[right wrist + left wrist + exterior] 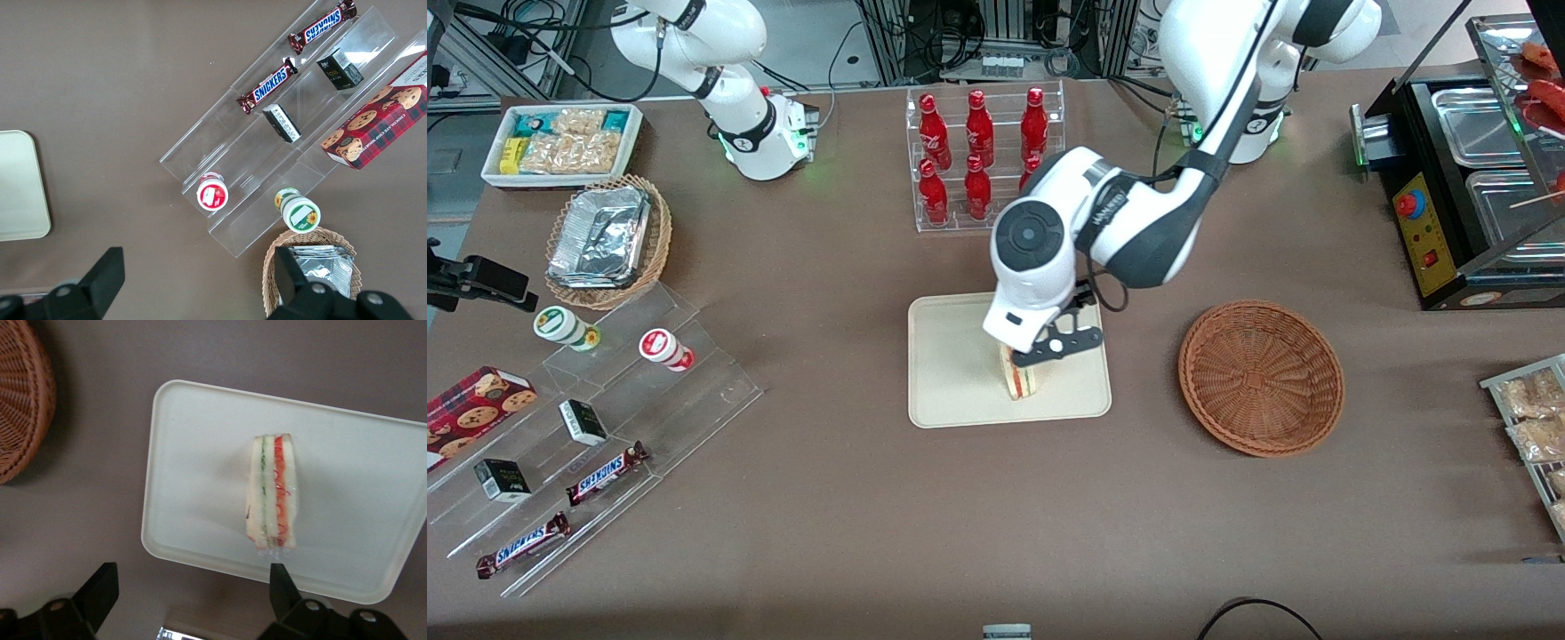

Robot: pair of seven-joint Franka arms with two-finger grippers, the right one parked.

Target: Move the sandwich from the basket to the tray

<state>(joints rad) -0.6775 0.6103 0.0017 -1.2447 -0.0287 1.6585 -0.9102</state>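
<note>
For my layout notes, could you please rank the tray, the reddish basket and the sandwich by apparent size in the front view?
1. Flat cream rectangular plastic tray
2. Round reddish-brown wicker basket, nearly as large
3. Small triangular white-bread sandwich, under the open tool

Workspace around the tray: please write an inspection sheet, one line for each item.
Surface: brown table, no spills seen.
Job's things: sandwich stands on its edge on the tray; basket empty, beside the tray.
Clutter: red bottles in a clear rack; Snickers bars on acrylic steps; foil basket.
Grippers: gripper open, above the sandwich, not touching it.
Cables: black cable at the table edge nearest the camera.
Surroundings: black food warmer toward the working arm's end.
</note>
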